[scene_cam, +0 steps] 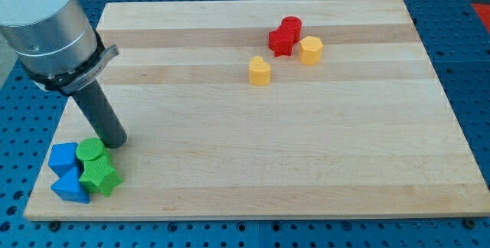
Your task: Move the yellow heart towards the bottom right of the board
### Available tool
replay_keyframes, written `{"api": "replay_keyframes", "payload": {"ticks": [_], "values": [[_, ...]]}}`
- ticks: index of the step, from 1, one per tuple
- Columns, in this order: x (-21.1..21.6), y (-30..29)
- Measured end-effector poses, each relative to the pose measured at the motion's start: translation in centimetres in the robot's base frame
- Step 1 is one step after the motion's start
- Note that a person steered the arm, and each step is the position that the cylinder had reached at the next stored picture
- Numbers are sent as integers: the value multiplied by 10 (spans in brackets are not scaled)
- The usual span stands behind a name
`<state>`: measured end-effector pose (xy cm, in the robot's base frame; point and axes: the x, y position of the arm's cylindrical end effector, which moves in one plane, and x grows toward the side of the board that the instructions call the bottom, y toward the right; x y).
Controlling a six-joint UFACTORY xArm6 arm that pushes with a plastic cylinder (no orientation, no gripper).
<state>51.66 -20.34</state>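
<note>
The yellow heart [259, 71] lies on the wooden board [306, 148] above the middle, towards the view's top. A yellow hexagon [310, 50] sits to its upper right. A red star [280, 42] and a red cylinder [291, 27] touch each other just left of the hexagon. My tip [114, 142] rests at the view's lower left, touching or nearly touching the green cylinder [91, 150], far from the yellow heart.
A cluster sits at the board's lower left corner: the green cylinder, a green star [100, 177], a blue cube [63, 158] and a blue triangle [70, 187]. The arm's grey body [50, 30] hangs over the board's left edge.
</note>
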Motion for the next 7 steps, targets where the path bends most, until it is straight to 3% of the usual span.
{"api": "replay_keyframes", "payload": {"ticks": [3,5,7], "values": [[-13,10],[-107,41],[-133,158]]}}
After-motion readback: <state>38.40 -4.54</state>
